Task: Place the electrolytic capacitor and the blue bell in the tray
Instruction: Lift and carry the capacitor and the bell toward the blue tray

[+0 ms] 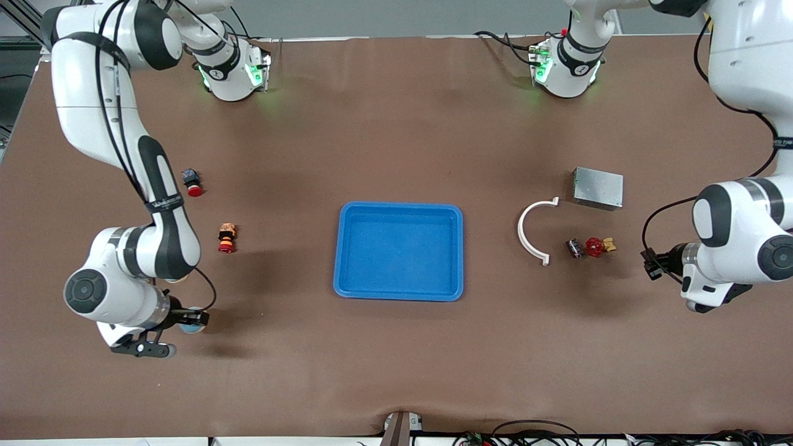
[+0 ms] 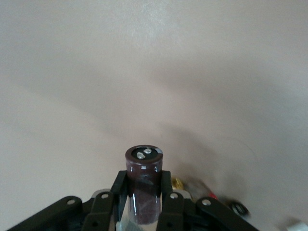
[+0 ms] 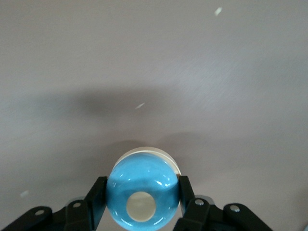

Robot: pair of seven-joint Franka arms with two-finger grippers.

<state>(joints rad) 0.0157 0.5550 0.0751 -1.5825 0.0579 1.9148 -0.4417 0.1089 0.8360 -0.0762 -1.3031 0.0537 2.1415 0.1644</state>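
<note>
Both parts gripped. Right hand (image 3: 142,204) pinches blue bell (image 3: 143,195) near the table's front edge; left hand (image 2: 143,202) pinches capacitor (image 2: 143,185), probably lifted. Carry level over empty central tray (image 1: 460,254), lower, release.

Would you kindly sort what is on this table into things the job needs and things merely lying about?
Job:
- tray
- electrolytic capacitor, held in left gripper
- blue bell, held in right gripper

Lying about:
- grey metal box
- white curved piece
- two red-capped buttons
- small red part
</note>
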